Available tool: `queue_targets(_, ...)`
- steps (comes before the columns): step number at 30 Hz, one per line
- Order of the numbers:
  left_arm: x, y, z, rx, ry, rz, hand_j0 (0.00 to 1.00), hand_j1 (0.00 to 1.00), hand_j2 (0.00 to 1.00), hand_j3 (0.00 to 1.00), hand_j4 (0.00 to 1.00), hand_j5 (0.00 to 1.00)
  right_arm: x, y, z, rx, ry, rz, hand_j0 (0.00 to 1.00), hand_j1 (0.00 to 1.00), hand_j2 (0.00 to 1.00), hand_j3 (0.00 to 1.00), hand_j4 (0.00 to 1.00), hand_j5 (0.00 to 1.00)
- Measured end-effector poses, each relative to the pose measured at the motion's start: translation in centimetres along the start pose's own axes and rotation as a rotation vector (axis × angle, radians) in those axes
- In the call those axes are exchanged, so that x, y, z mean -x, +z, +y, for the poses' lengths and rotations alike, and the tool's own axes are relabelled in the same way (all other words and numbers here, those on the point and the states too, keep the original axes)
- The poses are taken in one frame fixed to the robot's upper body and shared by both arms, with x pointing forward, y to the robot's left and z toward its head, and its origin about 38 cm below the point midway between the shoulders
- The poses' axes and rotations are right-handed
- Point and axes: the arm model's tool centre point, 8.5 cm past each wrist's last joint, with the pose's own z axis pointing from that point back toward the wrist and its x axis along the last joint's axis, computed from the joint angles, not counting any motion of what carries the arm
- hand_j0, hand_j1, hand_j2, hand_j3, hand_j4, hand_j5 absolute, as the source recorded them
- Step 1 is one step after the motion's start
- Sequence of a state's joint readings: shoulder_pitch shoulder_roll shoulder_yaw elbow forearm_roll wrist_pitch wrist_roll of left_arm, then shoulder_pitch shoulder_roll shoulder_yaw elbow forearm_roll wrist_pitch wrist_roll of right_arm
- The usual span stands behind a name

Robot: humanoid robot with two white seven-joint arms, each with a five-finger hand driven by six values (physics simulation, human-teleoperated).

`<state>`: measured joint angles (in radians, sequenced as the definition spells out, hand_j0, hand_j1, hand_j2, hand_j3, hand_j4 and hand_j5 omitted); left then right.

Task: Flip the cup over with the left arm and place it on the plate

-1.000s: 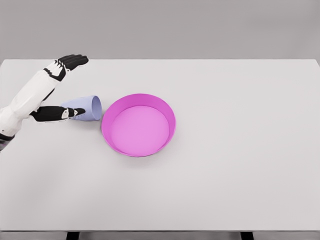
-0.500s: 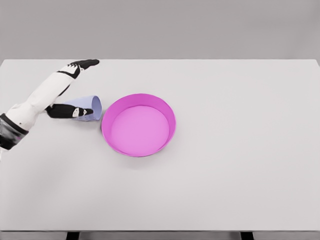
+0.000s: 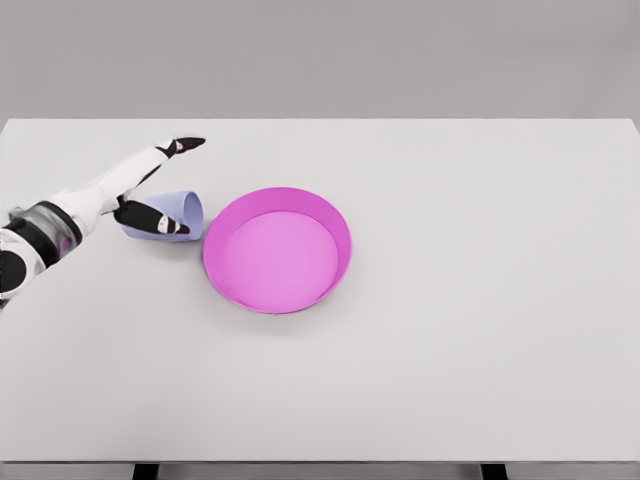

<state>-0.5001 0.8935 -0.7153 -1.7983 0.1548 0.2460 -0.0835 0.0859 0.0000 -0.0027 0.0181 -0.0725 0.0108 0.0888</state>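
A pale blue cup lies on its side on the white table, its mouth facing right toward the plate. The magenta plate with a raised rim sits just right of the cup. My left hand reaches in from the left and straddles the cup: the black fingers stretch out above and behind it, the thumb lies across its front side. The hand is spread and has not closed on the cup. The right arm is out of view.
The white table spans the whole view, with its far edge at the top and its front edge at the bottom. A grey wall stands behind it.
My left arm has pushed forward and to the right, and the wrist has rolled. The fingers now reach past the cup's far side, and the thumb has slid further along the cup. The cup and plate have not moved.
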Motion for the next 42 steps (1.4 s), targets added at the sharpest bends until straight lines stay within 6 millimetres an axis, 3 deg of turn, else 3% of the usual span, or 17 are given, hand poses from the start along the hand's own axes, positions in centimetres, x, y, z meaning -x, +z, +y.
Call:
queue_targets(2, 0.8, 0.3, -1.0, 0.045, -0.011, 0.03, 1.0, 1.0, 1.0, 1.0, 1.0, 1.0, 0.0, 0.0, 0.0, 0.0, 0.0, 0.0, 1.0, 1.0, 1.0, 1.0, 1.0, 1.0)
queue_targets(9, 1.7, 0.9, -1.8, 0.109, -0.026, 0.065, 1.0, 1.0, 1.0, 1.0, 1.0, 1.0, 0.0, 0.0, 0.0, 0.0, 0.0, 0.0, 1.0, 1.0, 1.0, 1.0, 1.0, 1.0)
queue_targets(20, 3.3, -0.2, 0.7, -0.015, -0.025, 0.212, 1.0, 1.0, 1.0, 1.0, 1.0, 1.0, 0.0, 0.0, 0.0, 0.0, -0.001, 0.0, 1.0, 1.0, 1.0, 1.0, 1.0, 1.0)
queue_targets(25, 4.0, -1.4, -1.0, 0.008, -0.001, 0.235, 1.0, 1.0, 1.0, 1.0, 1.0, 1.0, 0.0, 0.0, 0.0, 0.0, 0.0, 0.0, 1.0, 1.0, 1.0, 1.0, 1.0, 1.0)
queue_targets(42, 4.2, -2.1, -2.6, 0.026, -0.077, 0.246, 1.0, 1.0, 1.0, 1.0, 1.0, 1.0, 0.0, 0.0, 0.0, 0.0, 0.0, 0.0, 1.0, 1.0, 1.0, 1.0, 1.0, 1.0)
